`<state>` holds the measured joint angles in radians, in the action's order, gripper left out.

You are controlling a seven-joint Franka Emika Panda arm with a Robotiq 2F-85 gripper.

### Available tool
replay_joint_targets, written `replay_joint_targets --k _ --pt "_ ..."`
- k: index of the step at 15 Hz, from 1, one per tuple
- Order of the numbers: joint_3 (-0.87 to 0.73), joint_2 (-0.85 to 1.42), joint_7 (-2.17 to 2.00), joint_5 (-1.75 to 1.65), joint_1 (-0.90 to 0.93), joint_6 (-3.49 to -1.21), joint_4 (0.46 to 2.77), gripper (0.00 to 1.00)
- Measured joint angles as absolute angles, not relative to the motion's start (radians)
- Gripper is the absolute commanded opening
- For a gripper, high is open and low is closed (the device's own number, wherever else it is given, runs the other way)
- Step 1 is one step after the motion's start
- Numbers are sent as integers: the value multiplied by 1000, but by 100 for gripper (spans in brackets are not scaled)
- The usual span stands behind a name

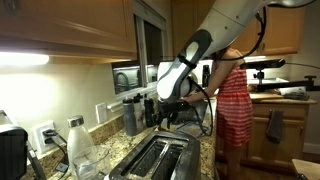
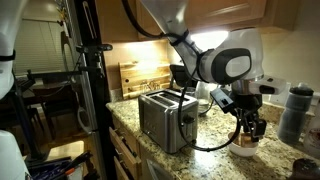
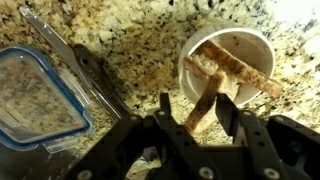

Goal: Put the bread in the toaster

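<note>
A white bowl (image 3: 190, 70) on the granite counter holds slices of pale tan bread with brown crust. My gripper (image 3: 196, 112) is just over the bowl's near rim. Its fingers are part open around one bread slice (image 3: 205, 100), which stands edge-on and tilted between them, its far end still over the bowl. In an exterior view my gripper (image 2: 250, 125) hangs just above the bowl (image 2: 245, 150), to the side of the shiny steel toaster (image 2: 165, 118). The toaster (image 1: 155, 158), with two long dark slots, also shows below the gripper (image 1: 167, 113).
A clear plastic container with a blue rim (image 3: 35, 95) lies beside the bowl. A grey canister (image 2: 295, 110) stands behind the bowl, and a wooden board (image 2: 135, 75) leans behind the toaster. A person in a red striped dress (image 1: 233, 95) stands nearby. A bottle (image 1: 80, 150) stands by the toaster.
</note>
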<state>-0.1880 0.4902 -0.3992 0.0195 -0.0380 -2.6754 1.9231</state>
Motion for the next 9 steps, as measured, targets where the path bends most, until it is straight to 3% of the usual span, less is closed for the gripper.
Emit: replay_joint_targets --k 1,2,4,9 --pt "-188 490 -399 20 -38 -2675 1923 27" --pt "-188 490 -399 20 -38 -2676 1923 53" --pt "-188 490 -399 20 -38 -2676 1922 56" --pt "-189 494 -399 20 -38 -2676 1921 86"
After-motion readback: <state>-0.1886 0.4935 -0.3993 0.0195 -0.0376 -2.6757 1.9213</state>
